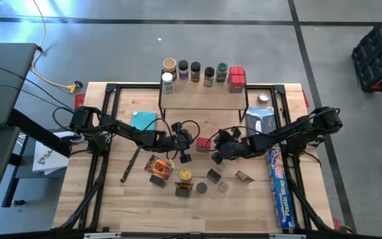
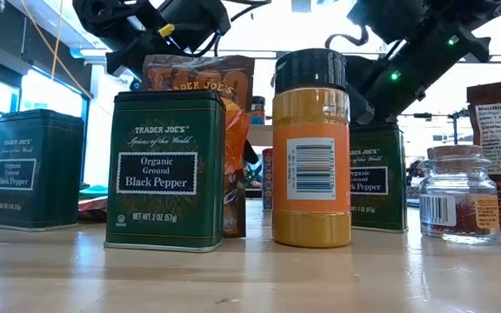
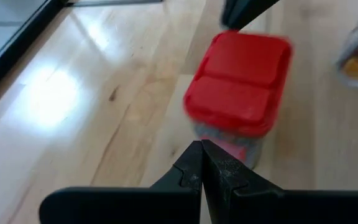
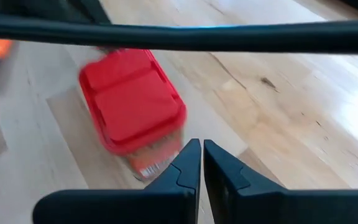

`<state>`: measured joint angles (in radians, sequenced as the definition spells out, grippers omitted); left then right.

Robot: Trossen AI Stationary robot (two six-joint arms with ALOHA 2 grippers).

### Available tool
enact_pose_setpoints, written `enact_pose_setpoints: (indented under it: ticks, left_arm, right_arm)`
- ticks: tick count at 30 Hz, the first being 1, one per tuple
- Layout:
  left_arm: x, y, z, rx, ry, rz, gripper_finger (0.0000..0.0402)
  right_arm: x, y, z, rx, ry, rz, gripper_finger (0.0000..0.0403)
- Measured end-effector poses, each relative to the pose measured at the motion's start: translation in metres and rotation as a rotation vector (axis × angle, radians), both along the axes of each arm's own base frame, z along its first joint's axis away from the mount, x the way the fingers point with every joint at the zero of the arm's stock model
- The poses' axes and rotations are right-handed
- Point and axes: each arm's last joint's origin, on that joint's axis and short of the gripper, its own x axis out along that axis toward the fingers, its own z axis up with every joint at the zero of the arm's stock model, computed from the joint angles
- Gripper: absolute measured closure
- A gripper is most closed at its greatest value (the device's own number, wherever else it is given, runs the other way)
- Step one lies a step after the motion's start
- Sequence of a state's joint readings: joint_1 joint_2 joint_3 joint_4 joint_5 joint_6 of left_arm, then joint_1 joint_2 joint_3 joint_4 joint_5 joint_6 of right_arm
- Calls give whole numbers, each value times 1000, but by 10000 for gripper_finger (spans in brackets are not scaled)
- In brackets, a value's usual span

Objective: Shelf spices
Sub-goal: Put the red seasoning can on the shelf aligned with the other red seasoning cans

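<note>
A red-lidded spice box (image 1: 203, 143) stands upright on the table in front of the shelf (image 1: 204, 99). My left gripper (image 1: 186, 145) is just left of the box and my right gripper (image 1: 217, 153) just right of it. Both are shut and point at it. It shows beyond the shut left fingertips (image 3: 201, 149) as the red box (image 3: 238, 87), and beyond the shut right fingertips (image 4: 201, 148) as the red box (image 4: 132, 109). Several jars (image 1: 195, 70) and two red boxes (image 1: 236, 77) stand on the shelf top. More spices stand nearer: tins (image 2: 165, 169), a yellow jar (image 2: 311, 148) and an orange packet (image 1: 159, 166).
A long blue plastic-wrap box (image 1: 278, 186) lies along the table's right side, with a silver bag (image 1: 260, 121) at its far end. A teal cloth (image 1: 143, 121) lies left of the shelf. A dark stick (image 1: 131, 166) lies on the left. A small glass jar (image 2: 457, 191) stands near the tins.
</note>
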<state>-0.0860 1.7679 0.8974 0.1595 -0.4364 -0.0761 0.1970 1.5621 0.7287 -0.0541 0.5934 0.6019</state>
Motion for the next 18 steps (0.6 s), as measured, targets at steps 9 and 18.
enact_pose_setpoints:
  ticks: [9, 18]
  left_arm:
    - [-17, -9, 12, 18, 74, 49, 401]
    - [-31, -47, 28, -12, 23, 24, 401]
  right_arm:
    - [-21, -8, 33, 19, 16, 56, 325]
    - [-6, -7, 48, 80, -116, 345, 179]
